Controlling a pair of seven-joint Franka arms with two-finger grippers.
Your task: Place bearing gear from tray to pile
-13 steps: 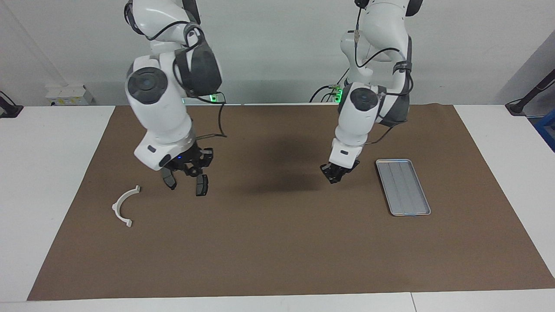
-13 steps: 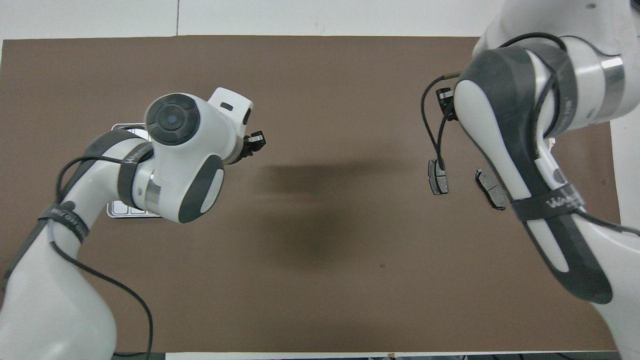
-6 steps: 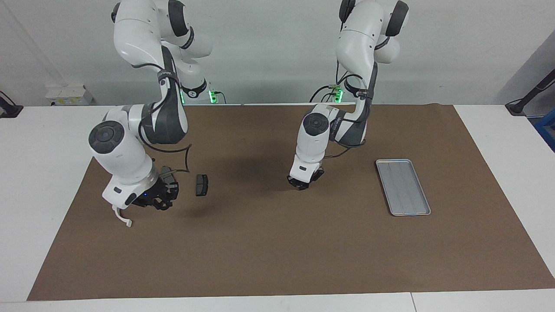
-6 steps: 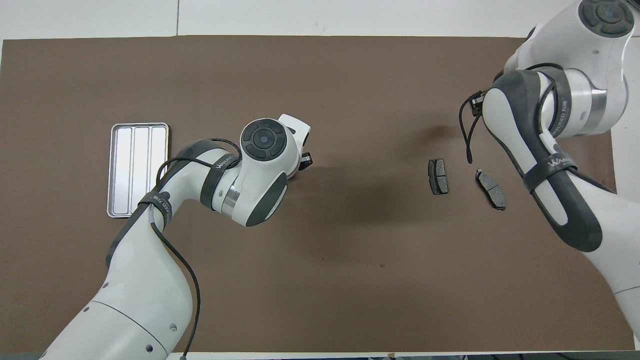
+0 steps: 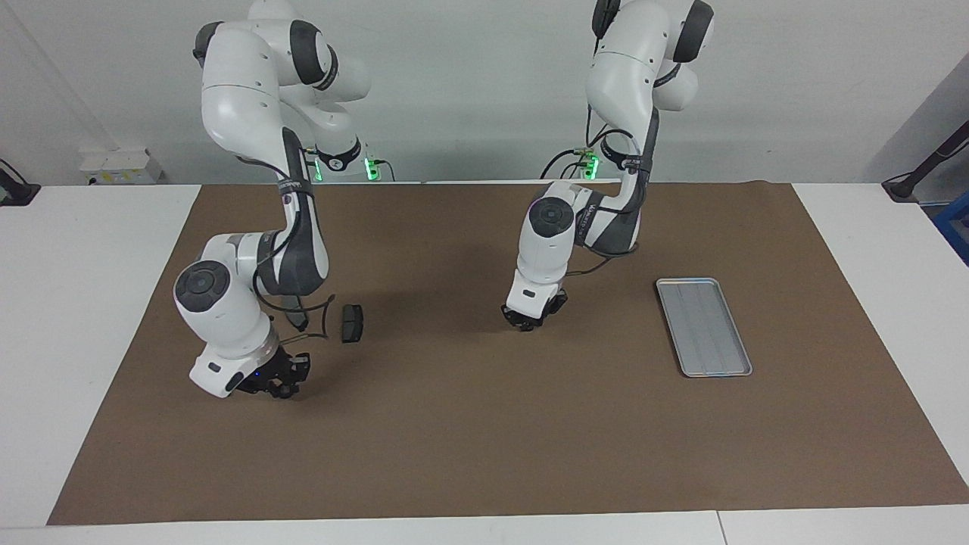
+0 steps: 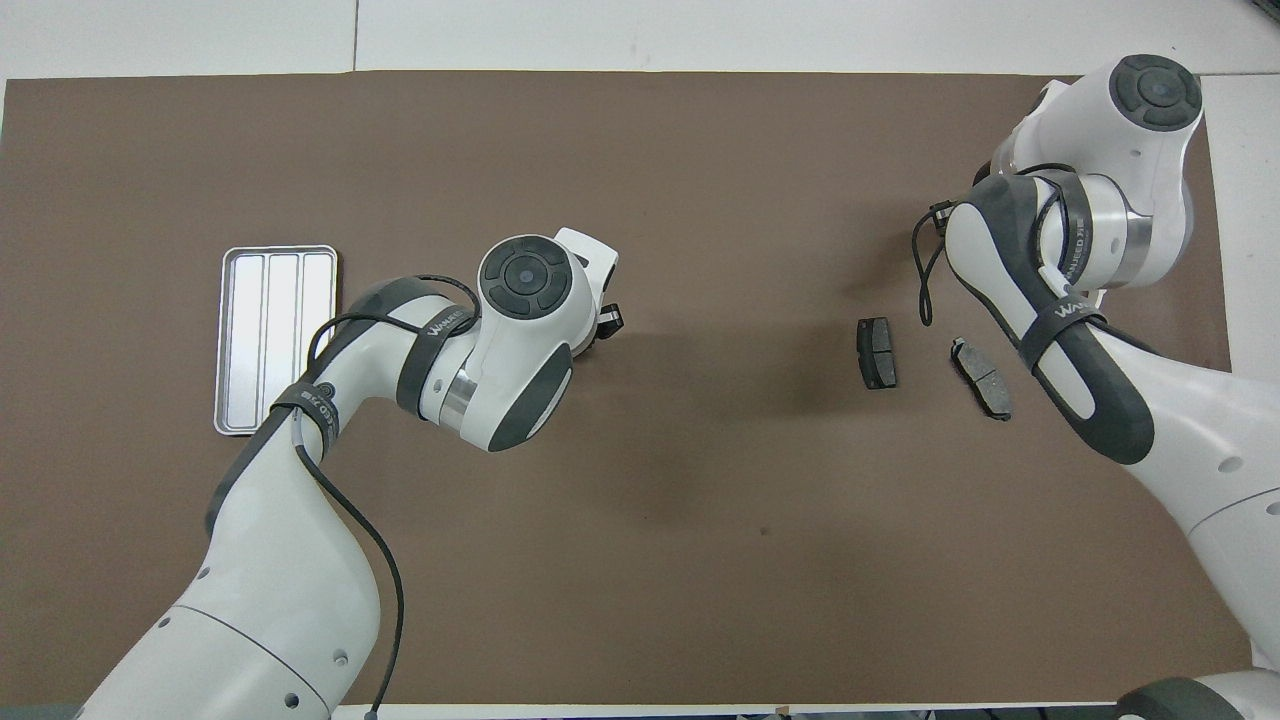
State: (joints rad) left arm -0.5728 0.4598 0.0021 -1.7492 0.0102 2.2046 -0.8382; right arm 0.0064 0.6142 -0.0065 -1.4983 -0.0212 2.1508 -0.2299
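Arms are reaching low over the counter: left gripper (image 5: pixel 530 324) at its middle, right gripper (image 5: pixel 278 384) near two dark grey brake pads (image 6: pixel 876 352), jaws' state impossible to tell. Ridged silver-grey metal tray (image 5: pixel 704 327) is lying toward the left arm's end.

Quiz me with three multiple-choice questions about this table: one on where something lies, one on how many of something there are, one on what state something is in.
1. The silver tray lies:
A. toward the left arm's end of the table
B. toward the right arm's end
C. midway between the two arms

2. Dark brake pads in sight:
A. one
B. two
C. four

3. The silver tray is:
A. empty
B. full of parts
C. upside down

Answers:
1 A, since it sits out past the left arm, clear of both arms.
2 B, since a second pad lies beside the first, near the right arm.
3 A, since only its bare ridged floor shows in both views.
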